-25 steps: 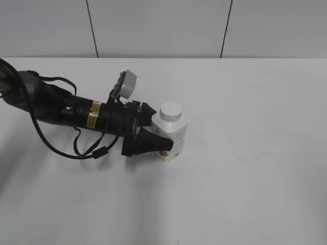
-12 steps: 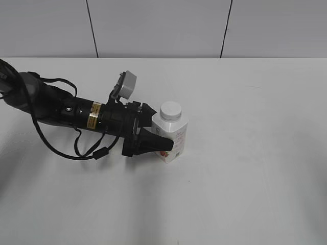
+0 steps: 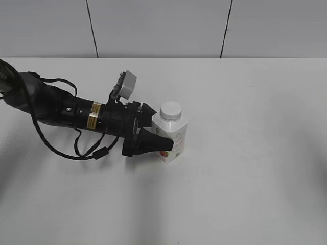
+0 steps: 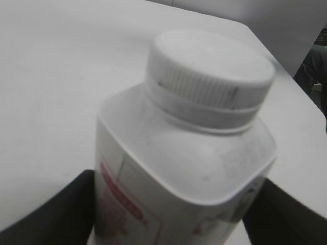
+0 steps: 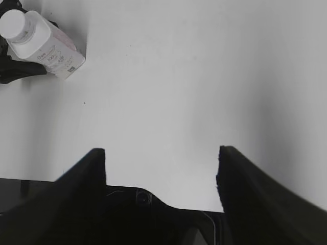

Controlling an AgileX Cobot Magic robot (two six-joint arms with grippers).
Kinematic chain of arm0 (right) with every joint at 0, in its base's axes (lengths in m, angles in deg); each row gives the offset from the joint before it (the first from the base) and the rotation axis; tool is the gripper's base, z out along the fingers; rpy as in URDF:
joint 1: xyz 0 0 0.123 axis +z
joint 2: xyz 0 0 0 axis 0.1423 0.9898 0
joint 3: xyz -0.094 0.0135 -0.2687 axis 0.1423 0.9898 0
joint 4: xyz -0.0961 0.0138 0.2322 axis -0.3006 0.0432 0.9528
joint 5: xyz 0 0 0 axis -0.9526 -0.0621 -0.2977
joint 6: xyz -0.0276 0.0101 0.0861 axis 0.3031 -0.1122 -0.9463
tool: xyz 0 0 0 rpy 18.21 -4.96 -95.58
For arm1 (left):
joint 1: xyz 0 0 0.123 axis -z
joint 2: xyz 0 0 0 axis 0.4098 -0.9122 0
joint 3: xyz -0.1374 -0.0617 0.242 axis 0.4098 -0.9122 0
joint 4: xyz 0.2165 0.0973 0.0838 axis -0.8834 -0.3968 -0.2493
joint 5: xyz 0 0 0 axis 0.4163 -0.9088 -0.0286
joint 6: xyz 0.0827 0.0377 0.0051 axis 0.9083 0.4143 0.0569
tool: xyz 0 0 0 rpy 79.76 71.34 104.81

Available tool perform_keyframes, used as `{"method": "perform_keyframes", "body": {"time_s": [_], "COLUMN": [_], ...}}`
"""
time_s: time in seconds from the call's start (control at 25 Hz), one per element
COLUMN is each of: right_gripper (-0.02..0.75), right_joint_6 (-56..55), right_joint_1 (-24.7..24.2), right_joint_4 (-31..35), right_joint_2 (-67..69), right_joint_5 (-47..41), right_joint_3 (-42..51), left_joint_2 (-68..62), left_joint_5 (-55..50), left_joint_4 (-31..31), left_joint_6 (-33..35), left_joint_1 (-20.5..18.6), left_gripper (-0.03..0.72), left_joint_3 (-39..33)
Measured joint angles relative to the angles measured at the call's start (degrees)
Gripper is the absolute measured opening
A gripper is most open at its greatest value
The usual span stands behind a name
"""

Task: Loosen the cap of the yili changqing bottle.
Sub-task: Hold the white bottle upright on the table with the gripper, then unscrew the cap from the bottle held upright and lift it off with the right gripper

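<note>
The yili changqing bottle (image 3: pixel 172 139) stands upright on the white table, white and squarish with a pink-red label. Its white ribbed cap (image 3: pixel 170 111) sits on the neck. My left gripper (image 3: pixel 161 137) reaches in from the left and is shut on the bottle's body, one finger on each side. In the left wrist view the bottle (image 4: pixel 194 173) fills the frame with the cap (image 4: pixel 209 69) on top and the black fingers at both lower corners. My right gripper (image 5: pixel 162 152) is open and empty above the bare table; the bottle (image 5: pixel 48 46) and cap (image 5: pixel 14 24) show at its far upper left.
The white table (image 3: pixel 245 168) spreads around the bottle. A grey wall with dark seams runs behind the table's far edge. The left arm (image 3: pixel 61 109) with its cables lies low across the left half of the table.
</note>
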Motion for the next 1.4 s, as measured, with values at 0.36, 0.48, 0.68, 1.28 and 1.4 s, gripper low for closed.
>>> {"method": "perform_keyframes", "body": {"time_s": [0.36,0.48,0.68,1.28,1.4], "right_gripper": [0.535,0.535,0.535,0.535,0.535], "right_joint_6": [-7.94,-10.74,-18.21,-29.79,-29.98], "right_joint_1": [0.05,0.98,9.18,25.42,26.93], "right_joint_4": [3.29,4.37,1.99,-0.70,-0.75], "right_joint_2": [15.92,21.38,28.64,53.38,57.37], "right_joint_5": [-5.45,-6.90,-7.12,-7.50,-7.50], "right_joint_3": [-11.81,-15.32,-21.04,-41.13,-43.85], "left_joint_2": [0.00,0.00,0.00,0.00,-0.04], "left_joint_5": [0.06,0.11,0.11,-0.11,-0.11], "left_joint_4": [0.05,0.07,0.18,0.78,0.85], "left_joint_6": [0.00,0.00,0.00,0.00,0.00], "left_joint_1": [0.00,0.00,0.00,0.95,0.95], "left_gripper": [0.509,0.509,0.508,0.507,0.506], "left_joint_3": [0.00,0.00,0.00,0.00,0.00]}}
